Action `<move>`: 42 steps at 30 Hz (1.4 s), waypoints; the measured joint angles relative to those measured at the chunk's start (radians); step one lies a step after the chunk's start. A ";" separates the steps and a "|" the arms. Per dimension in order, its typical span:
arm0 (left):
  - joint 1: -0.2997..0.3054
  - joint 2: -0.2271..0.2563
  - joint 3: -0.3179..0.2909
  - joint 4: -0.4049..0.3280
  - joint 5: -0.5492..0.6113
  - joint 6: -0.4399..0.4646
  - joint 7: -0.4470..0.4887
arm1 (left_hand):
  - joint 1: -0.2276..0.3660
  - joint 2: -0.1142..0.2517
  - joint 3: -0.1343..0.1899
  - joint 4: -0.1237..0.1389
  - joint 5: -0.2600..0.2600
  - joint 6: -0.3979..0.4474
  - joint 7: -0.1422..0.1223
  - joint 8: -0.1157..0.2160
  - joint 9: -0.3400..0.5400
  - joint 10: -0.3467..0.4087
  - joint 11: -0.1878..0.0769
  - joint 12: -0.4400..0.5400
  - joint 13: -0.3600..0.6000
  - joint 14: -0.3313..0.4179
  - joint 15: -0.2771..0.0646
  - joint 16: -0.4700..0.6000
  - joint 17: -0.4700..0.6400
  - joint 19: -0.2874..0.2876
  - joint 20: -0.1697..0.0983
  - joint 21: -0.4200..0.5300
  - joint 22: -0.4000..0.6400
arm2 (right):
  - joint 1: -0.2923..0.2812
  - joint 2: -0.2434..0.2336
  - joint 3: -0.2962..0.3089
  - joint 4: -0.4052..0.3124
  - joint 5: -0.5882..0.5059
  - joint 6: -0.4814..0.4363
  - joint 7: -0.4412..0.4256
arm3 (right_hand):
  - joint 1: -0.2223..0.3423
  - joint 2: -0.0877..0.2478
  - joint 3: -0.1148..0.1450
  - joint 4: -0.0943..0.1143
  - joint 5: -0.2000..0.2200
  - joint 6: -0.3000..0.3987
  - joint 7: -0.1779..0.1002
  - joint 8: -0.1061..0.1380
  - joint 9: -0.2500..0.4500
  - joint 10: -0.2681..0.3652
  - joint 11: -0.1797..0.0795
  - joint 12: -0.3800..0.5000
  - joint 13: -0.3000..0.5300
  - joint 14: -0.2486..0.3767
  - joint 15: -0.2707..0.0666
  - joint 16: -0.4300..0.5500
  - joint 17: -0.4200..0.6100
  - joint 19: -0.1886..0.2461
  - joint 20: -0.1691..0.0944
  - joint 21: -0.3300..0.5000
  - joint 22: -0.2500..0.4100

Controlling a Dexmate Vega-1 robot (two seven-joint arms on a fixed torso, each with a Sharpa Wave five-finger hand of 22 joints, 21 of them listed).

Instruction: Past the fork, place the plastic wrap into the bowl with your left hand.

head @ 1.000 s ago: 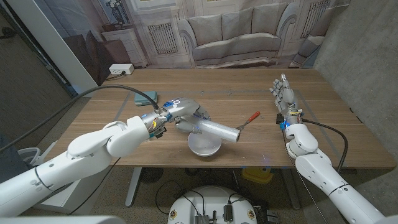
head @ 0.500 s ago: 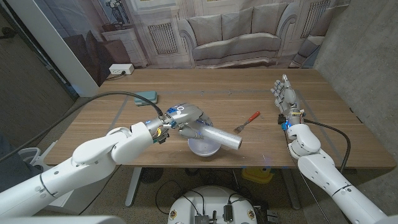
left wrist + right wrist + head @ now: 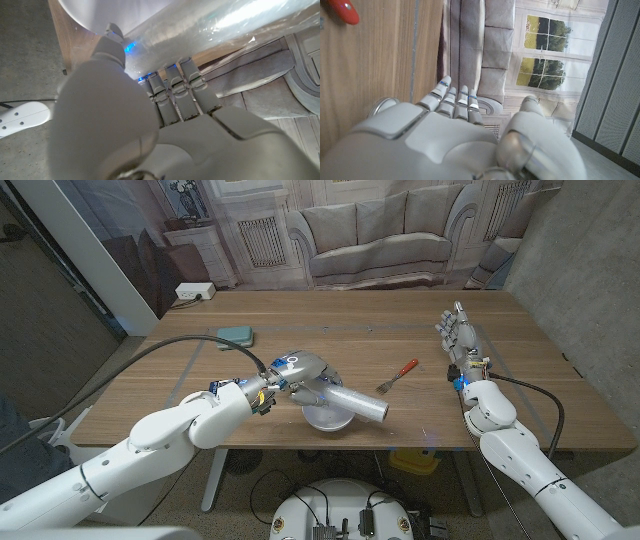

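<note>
L hand grips plastic wrap, roll now lower, lying across bowl rim vs 1 s ago; release likely next. R hand spread, idle past fork.

Plastic wrap roll tilted across white bowl; red-handled fork beside.

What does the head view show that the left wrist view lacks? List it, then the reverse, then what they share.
Head view alone: the fork on the table beside the bowl, a teal object at the far left, and the right robot hand with fingers apart, holding nothing.
Left wrist view alone: no other object.
Both: the left robot hand gripping the wrap over the bowl, the wooden table, and the floor under the table edge.
</note>
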 measured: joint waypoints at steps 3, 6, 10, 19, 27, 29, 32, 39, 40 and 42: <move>0.000 0.000 0.000 0.000 0.005 0.001 0.000 | 0.000 0.000 0.000 0.000 0.000 0.000 0.000 0.000 0.000 0.000 0.000 0.000 0.000 0.000 0.000 0.000 0.000 -0.002 -0.002 0.000 0.000 | 0.000 0.001 0.000 0.003 0.000 0.000 0.000 | 0.000 0.000 0.000 0.000 0.000 0.000 0.000 0.000 0.000 0.000 0.000 0.000 0.000 0.000 0.000 0.000 0.000 0.000 0.000 0.000 0.000; -0.016 -0.011 0.021 0.015 0.007 0.003 -0.003 | 0.000 0.000 0.000 0.000 0.000 0.000 0.000 0.000 0.000 0.000 0.000 0.000 0.000 0.000 0.000 -0.001 0.002 -0.008 0.000 0.000 0.000 | -0.001 0.002 0.000 0.005 0.003 0.000 0.001 | 0.000 0.000 0.000 0.000 0.000 0.000 0.000 0.000 0.000 0.000 0.000 0.000 0.000 0.000 0.000 0.000 0.000 0.000 0.000 -0.007 0.000; -0.023 -0.012 0.031 0.019 0.013 0.007 -0.010 | 0.000 0.000 0.000 0.000 0.000 0.000 0.000 0.000 0.000 0.000 0.000 0.000 0.000 0.000 0.000 -0.001 0.005 -0.009 0.002 0.000 0.000 | -0.001 0.002 0.000 0.005 0.004 0.001 0.001 | -0.004 0.004 -0.003 -0.003 0.000 0.000 0.000 0.000 0.000 0.000 0.000 0.000 0.000 0.000 0.000 0.000 0.000 0.000 0.000 -0.007 0.000; -0.024 -0.009 0.041 0.021 0.015 0.017 -0.017 | 0.000 0.000 0.000 0.000 0.000 0.000 0.000 0.000 0.000 0.000 0.000 -0.001 0.000 0.000 0.000 -0.004 0.005 -0.009 0.002 0.000 0.000 | 0.001 0.004 -0.001 0.010 0.006 0.001 0.001 | -0.004 0.004 -0.004 -0.004 0.000 0.000 0.000 0.000 0.000 0.000 0.000 0.000 0.000 0.000 0.000 0.000 0.000 0.005 -0.006 -0.007 0.000; -0.024 -0.009 0.042 0.023 0.011 0.016 -0.014 | 0.000 0.000 0.000 0.000 -0.001 0.000 0.000 0.000 0.000 0.000 0.000 -0.003 0.000 -0.003 -0.003 -0.005 0.010 -0.009 0.002 0.000 0.000 | 0.005 0.006 -0.006 0.014 0.006 0.001 0.002 | -0.004 0.004 -0.004 -0.004 0.000 0.000 0.000 0.000 0.000 0.000 0.000 0.000 0.000 0.000 0.000 0.000 0.000 0.005 -0.006 -0.007 0.000; -0.030 -0.016 0.056 0.043 0.008 0.014 -0.013 | 0.000 0.000 0.000 0.000 -0.001 0.001 0.000 0.000 0.000 0.000 0.000 -0.003 -0.001 -0.003 -0.003 -0.005 0.010 -0.009 0.002 0.000 0.000 | 0.006 0.006 -0.006 0.014 0.007 -0.001 0.002 | -0.004 0.004 -0.004 -0.004 0.000 0.000 0.000 0.000 0.000 0.000 0.000 0.000 0.000 0.000 0.000 0.000 0.000 0.005 -0.005 -0.007 0.000; -0.035 -0.019 0.062 0.050 0.005 0.009 -0.011 | 0.000 0.000 0.000 0.000 -0.001 0.001 0.000 0.000 0.000 0.000 0.000 -0.003 -0.001 -0.003 -0.003 -0.005 0.010 -0.015 0.004 0.000 0.002 | 0.006 0.006 -0.007 0.014 0.007 -0.002 0.002 | -0.004 0.004 -0.004 -0.004 0.000 0.000 0.000 0.000 0.000 0.000 0.000 0.000 0.000 0.000 0.000 0.000 0.000 0.005 -0.005 -0.007 0.000; -0.048 -0.025 0.079 0.064 0.004 0.005 -0.011 | -0.002 0.002 -0.001 0.001 -0.002 0.004 -0.001 0.000 0.000 0.000 0.000 -0.003 -0.001 -0.005 -0.005 -0.001 0.011 -0.018 0.007 0.000 0.005 | 0.006 0.006 -0.007 0.014 0.007 -0.005 -0.001 | -0.004 0.004 -0.004 -0.004 0.000 0.000 0.000 0.000 0.000 0.000 0.000 0.000 0.000 0.000 0.000 0.000 0.000 0.005 -0.005 -0.014 0.000; -0.050 -0.025 0.082 0.065 0.004 0.005 -0.012 | -0.002 0.002 -0.001 0.001 -0.003 0.004 0.000 0.000 0.000 0.000 0.000 -0.003 -0.001 -0.005 -0.005 -0.001 0.011 -0.018 0.007 0.000 0.005 | 0.006 0.006 -0.007 0.014 0.007 -0.006 -0.002 | -0.004 0.004 -0.004 -0.004 0.000 0.000 0.000 0.000 0.000 0.000 0.000 0.000 0.000 0.000 0.000 0.000 0.000 0.005 -0.005 -0.015 0.000; -0.051 -0.026 0.082 0.065 0.006 0.006 -0.015 | -0.002 0.002 -0.001 0.001 -0.003 0.004 0.000 0.000 0.000 0.000 0.000 -0.003 -0.001 -0.005 -0.005 -0.001 0.011 -0.028 0.006 -0.002 0.005 | 0.006 0.006 -0.007 0.013 0.007 -0.006 -0.002 | -0.004 0.004 -0.004 -0.004 0.000 0.000 0.000 0.000 0.000 0.000 0.000 0.000 0.000 0.000 0.000 0.000 0.000 0.005 -0.005 -0.015 0.000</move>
